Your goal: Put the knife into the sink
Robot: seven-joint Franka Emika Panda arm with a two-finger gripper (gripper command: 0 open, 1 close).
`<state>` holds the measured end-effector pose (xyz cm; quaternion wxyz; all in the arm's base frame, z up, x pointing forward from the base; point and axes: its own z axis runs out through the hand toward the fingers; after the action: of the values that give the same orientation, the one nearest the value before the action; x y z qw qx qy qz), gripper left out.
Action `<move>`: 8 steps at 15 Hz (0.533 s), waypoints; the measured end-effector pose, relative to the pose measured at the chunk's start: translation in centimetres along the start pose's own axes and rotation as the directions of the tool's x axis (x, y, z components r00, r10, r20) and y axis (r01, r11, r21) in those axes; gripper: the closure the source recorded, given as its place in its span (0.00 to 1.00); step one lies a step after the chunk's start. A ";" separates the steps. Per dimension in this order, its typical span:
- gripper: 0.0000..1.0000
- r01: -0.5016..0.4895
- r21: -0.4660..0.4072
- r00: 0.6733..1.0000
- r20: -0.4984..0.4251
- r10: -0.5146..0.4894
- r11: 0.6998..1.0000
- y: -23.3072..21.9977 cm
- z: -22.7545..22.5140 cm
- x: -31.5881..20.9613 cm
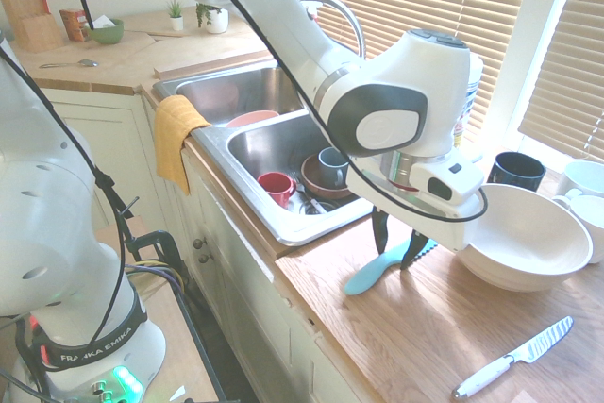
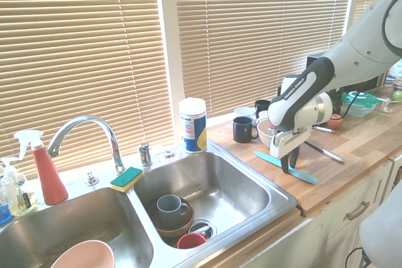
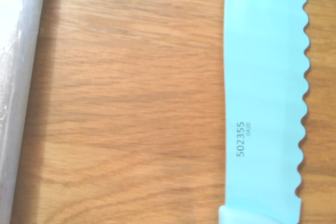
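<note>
The turquoise knife [image 1: 366,277] lies flat on the wooden counter, just right of the sink [image 1: 219,143], its serrated blade pointing toward the white bowl. My gripper [image 1: 394,257] is down at the counter over the spot where handle meets blade. Its two dark fingers stand one on each side of the knife, partly closed, with a gap still showing. From the other side, the gripper [image 2: 289,167] straddles the knife [image 2: 306,176] beside the sink [image 2: 279,194]. The wrist view is filled by the blade [image 3: 262,77] with its wavy edge on wood grain.
A large white bowl [image 1: 524,238] sits right behind the gripper. A white-handled knife [image 1: 514,358] lies nearer the counter's front edge. A black mug [image 1: 516,169] and white cups stand by the window. The near basin holds a red cup [image 1: 276,186] and a grey mug [image 1: 331,166]. A yellow cloth [image 1: 175,134] hangs over the sink's front.
</note>
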<state>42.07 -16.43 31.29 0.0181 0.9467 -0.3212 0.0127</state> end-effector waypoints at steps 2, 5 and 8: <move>1.00 0.001 0.000 1.000 -0.001 -0.001 1.000 0.0 0.0 0.0; 1.00 0.000 0.002 1.000 -0.004 0.000 1.000 0.0 -0.1 0.0; 1.00 0.000 0.002 1.000 -0.004 0.000 1.000 0.0 -0.1 0.0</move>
<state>42.10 -16.40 31.42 0.0177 0.9468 -0.3211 0.0149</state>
